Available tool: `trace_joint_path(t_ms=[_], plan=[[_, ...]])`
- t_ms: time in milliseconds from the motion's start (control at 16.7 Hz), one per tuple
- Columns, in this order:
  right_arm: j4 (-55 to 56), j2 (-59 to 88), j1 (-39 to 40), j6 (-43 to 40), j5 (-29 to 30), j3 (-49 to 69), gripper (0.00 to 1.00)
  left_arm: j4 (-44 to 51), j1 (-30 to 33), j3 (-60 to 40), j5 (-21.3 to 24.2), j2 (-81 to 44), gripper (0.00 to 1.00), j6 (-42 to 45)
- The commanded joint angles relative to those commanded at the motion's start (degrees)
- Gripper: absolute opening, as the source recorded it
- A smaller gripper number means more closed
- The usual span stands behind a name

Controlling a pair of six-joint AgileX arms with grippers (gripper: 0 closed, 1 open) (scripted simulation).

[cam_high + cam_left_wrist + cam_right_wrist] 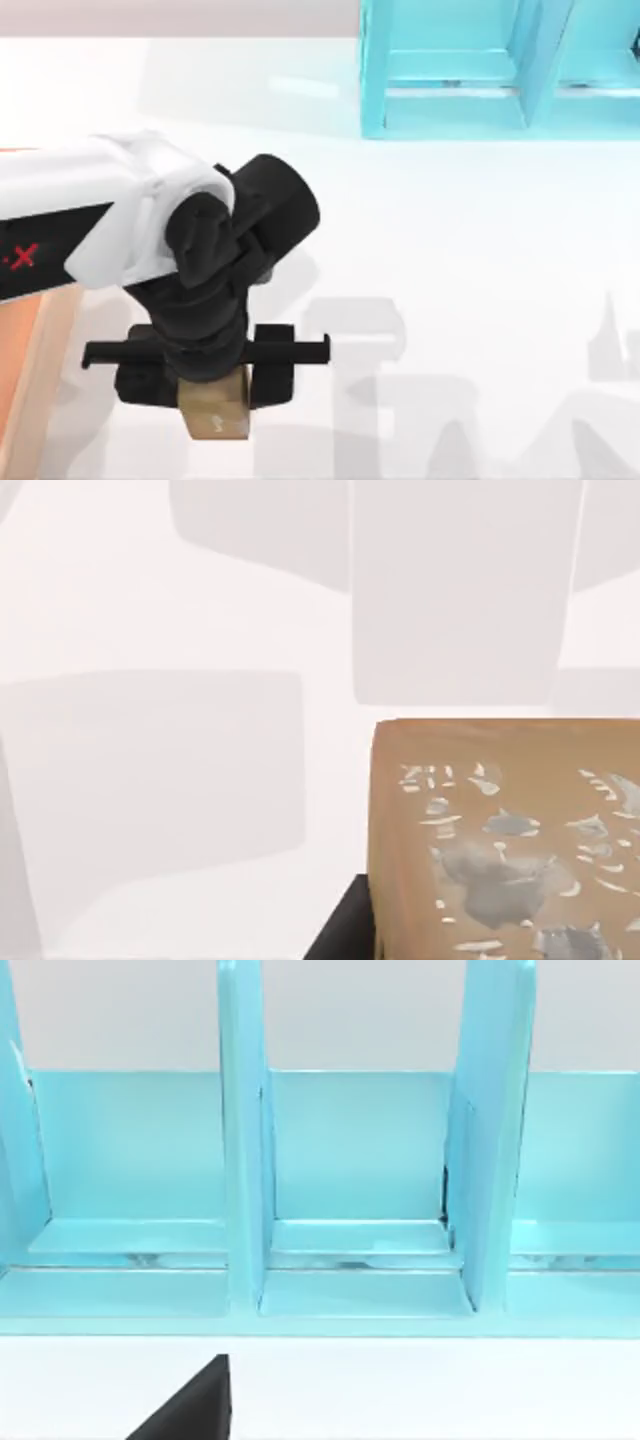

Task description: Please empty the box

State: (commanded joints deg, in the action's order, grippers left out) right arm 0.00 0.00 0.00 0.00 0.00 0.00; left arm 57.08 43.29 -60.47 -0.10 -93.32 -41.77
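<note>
White surface (480,230) stretches from the box (25,340), whose orange-brown wall and pale rim show at the top view's left edge, to a turquoise shelf unit (470,70) far off at the back. Just right of the box, the left hand (212,385) is clamped on a small tan block (215,410), already outside the box. The step in hand looks like carrying out one item; next, a lowering and release clear of the box. The right hand's (185,1410) state cannot be told.
</note>
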Motion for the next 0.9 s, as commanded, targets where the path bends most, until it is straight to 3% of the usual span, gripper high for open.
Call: trace_joint_path(t_ms=[540, 840, 900], plan=[[0.0, 0.0, 0.0, 0.0, 0.0, 0.0, 1.0, -9.9, -0.2, 5.8, 0.0, -3.7, 0.0, 0.2], [0.0, 0.0, 0.0, 0.0, 0.0, 0.0, 1.0, -10.8, -0.1, 6.5, 0.0, -4.2, 0.0, 0.2], [0.0, 0.0, 0.0, 0.0, 0.0, 0.0, 1.0, -10.8, -0.1, 6.5, 0.0, -4.2, 0.08, 0.2]])
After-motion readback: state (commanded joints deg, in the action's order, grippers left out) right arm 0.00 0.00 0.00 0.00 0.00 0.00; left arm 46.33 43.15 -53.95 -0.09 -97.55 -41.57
